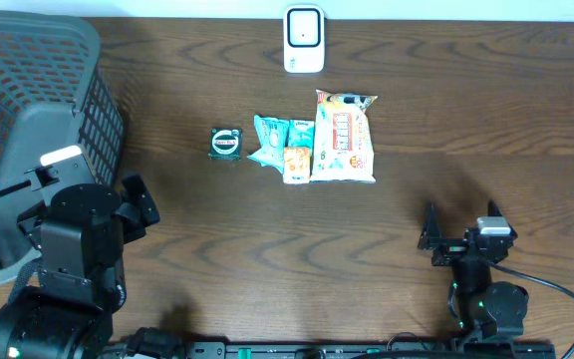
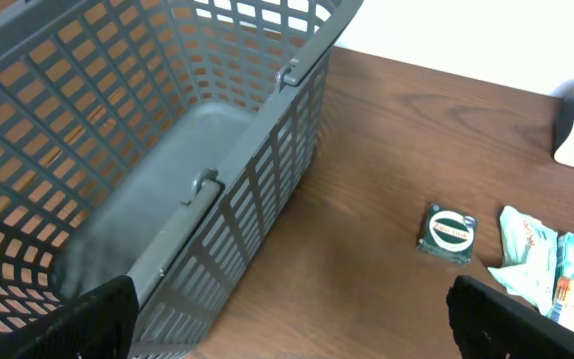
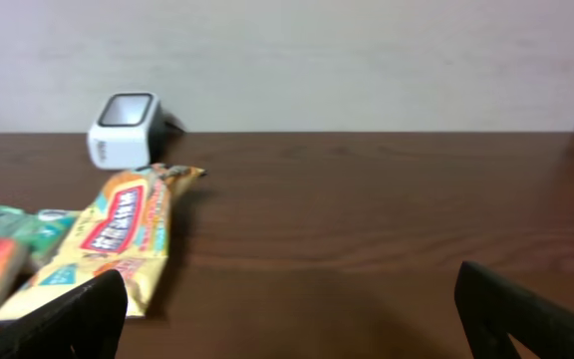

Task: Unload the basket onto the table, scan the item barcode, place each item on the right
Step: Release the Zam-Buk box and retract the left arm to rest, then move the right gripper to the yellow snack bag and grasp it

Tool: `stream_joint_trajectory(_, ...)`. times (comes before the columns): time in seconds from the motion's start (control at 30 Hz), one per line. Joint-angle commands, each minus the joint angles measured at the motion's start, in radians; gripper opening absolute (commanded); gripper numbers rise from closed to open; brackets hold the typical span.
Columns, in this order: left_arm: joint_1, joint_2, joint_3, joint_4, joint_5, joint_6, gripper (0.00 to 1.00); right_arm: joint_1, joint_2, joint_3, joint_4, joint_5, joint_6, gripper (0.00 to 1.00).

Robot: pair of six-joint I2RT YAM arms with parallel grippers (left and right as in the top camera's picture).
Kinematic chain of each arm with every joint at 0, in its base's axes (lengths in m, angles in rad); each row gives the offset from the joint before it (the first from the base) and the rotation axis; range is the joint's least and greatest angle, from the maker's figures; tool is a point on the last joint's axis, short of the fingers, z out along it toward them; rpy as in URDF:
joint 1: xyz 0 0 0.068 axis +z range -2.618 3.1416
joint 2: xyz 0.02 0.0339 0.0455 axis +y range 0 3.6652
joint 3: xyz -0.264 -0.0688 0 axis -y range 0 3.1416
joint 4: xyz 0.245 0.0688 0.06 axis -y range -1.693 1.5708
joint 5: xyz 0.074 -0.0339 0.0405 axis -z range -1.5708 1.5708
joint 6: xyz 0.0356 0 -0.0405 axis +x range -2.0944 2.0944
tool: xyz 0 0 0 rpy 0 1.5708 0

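A white barcode scanner (image 1: pixel 304 40) stands at the table's far edge. In front of it lie the items in a row: a long yellow snack packet (image 1: pixel 344 137), a small orange packet (image 1: pixel 296 165), a teal packet (image 1: pixel 269 140) and a small dark square packet (image 1: pixel 226 144). My left gripper (image 1: pixel 136 202) hovers open beside the basket, well short of the dark packet. Near the front edge on the right, my right gripper (image 1: pixel 461 227) is open and empty, facing the yellow packet (image 3: pixel 108 244) and the scanner (image 3: pixel 125 130).
A large grey mesh basket (image 1: pixel 28 130) fills the left end of the table, and its wall (image 2: pixel 217 199) stands close to my left gripper (image 2: pixel 292 329). Bare brown wood lies under my right gripper (image 3: pixel 292 319).
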Motion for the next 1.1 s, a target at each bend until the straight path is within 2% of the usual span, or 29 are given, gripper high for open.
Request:
stream_joint_trajectory(0.0,0.002,0.0,0.01,-0.003,-0.024,-0.002,0.98,-0.01,-0.003,-0.001,0.024,-0.028,0.019,0.99)
stream_joint_trajectory(0.17,0.002,0.0,0.01,-0.003,-0.024,-0.002,0.98,-0.01,-0.003,-0.001,0.022,-0.03,0.02,0.99)
stream_joint_trajectory(0.27,0.002,0.0,0.01,-0.003,-0.024,-0.002,0.98,-0.01,-0.003,-0.001,0.071,-0.104,0.1,0.99)
stream_joint_trajectory(0.4,0.002,0.0,0.01,-0.003,-0.024,-0.002,0.98,-0.01,-0.003,-0.001,0.294,-0.233,0.31,0.99)
stream_joint_trajectory(0.5,0.002,0.0,0.01,-0.003,-0.024,-0.002,0.98,-0.01,-0.003,-0.001,0.521,-0.249,0.44,0.99)
stream_joint_trajectory(0.7,0.002,0.0,0.01,-0.003,-0.024,-0.002,0.98,-0.01,-0.003,-0.001,0.935,-0.248,0.446,0.99)
stream_joint_trajectory(0.83,0.002,0.0,0.01,-0.003,-0.024,-0.002,0.98,-0.01,-0.003,0.003,1.13,-0.214,0.446,0.99)
stream_joint_trajectory(0.97,0.002,0.0,0.01,-0.003,-0.024,-0.002,0.98,-0.01,-0.003,0.067,1.207,-0.138,0.446,0.99)
stream_joint_trajectory(1.07,0.002,0.0,0.01,-0.003,-0.024,-0.002,0.98,-0.01,0.013,0.18,1.144,-0.117,0.422,0.99)
